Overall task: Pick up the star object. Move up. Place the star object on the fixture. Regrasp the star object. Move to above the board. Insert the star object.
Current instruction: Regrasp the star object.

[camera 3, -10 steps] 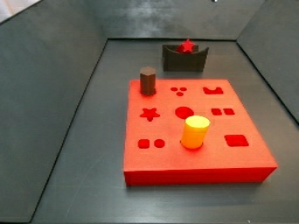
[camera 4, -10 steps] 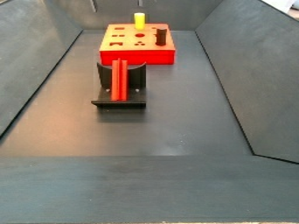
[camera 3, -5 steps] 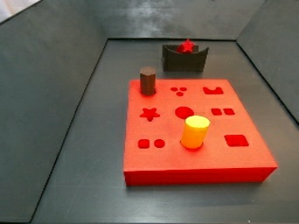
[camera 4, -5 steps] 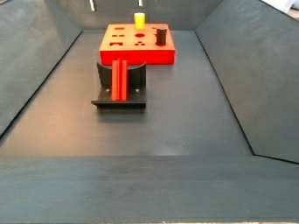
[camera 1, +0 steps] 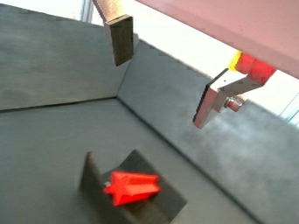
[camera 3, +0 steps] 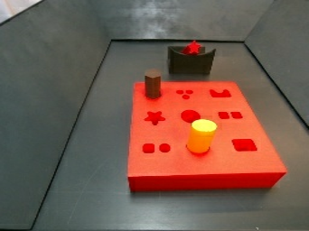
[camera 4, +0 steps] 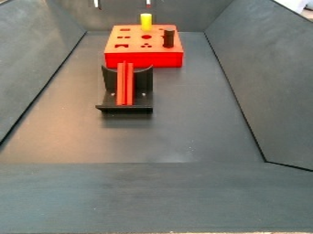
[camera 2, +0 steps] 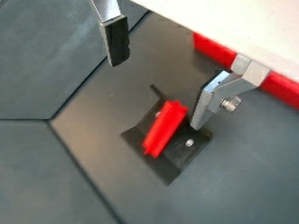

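hand (camera 2: 163,74) empty above ridged star object (camera 2: 163,139).

star object (camera 4: 124,84) on fixture (camera 4: 143,91) | gripper (camera 2: 163,74) above, apart | board (camera 4: 145,59) beyond

Dark floor (camera 4: 184,128) under board (camera 3: 205,171), fixture (camera 4: 126,99); end effector (camera 2: 163,74) above.

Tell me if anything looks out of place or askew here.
Nothing stands out. The star object lies along the fixture, beside the board. The yellow cylinder peg and dark brown cylinder peg stand upright in the board. The gripper hangs open and empty above the star object.
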Controlling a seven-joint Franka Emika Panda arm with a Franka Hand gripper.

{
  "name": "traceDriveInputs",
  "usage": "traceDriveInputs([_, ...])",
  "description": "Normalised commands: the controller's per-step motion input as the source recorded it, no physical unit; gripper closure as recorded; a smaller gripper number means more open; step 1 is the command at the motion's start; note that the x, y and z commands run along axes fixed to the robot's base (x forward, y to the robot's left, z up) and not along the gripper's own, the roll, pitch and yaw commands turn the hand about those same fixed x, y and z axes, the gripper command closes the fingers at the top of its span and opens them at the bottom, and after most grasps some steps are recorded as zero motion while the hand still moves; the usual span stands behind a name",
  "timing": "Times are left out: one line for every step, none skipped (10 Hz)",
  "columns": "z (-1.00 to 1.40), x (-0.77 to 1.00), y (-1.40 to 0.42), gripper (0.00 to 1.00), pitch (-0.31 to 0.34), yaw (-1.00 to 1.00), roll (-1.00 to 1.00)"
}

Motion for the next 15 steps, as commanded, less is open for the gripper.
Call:
traceDriveInputs([-0.02,0.08,-0.03,0.0,0.076,0.05,1.0])
traceDriveInputs([-0.01,0.09,-0.04,0.0,0.101,0.06,1.0])
traceDriveInputs([-0.02,0.1,-0.04,0.0,0.141,0.09,1.0])
traceDriveInputs([-0.02,0.1,-0.04,0.0,0.158,0.11,0.97])
traceDriveInputs([-0.02,0.1,-0.05,0.0,0.152,0.13,0.73])
traceDriveInputs([-0.02,0.1,-0.05,0.0,0.138,0.15,0.55])
traceDriveInputs([-0.02,0.1,-0.04,0.0,0.117,0.17,0.32])
traceDriveInputs([-0.01,0.08,-0.03,0.0,0.081,0.18,0.2])
traceDriveInputs([-1.0,0.03,0.07,0.0,0.086,0.19,0.17])
traceDriveInputs([-1.0,0.03,0.07,0.0,0.072,0.19,0.17])
traceDriveInputs([-1.0,0.05,0.06,0.0,0.024,0.18,0.15])
traceDriveInputs([-1.0,0.06,0.06,0.0,0.002,0.18,0.14])
traceDriveInputs([-1.0,0.07,0.05,0.0,-0.042,0.15,0.1])
traceDriveInputs([-1.0,0.08,0.05,0.0,-0.062,0.13,0.1])
traceDriveInputs([-1.0,0.09,0.04,0.0,-0.089,0.1,0.08])
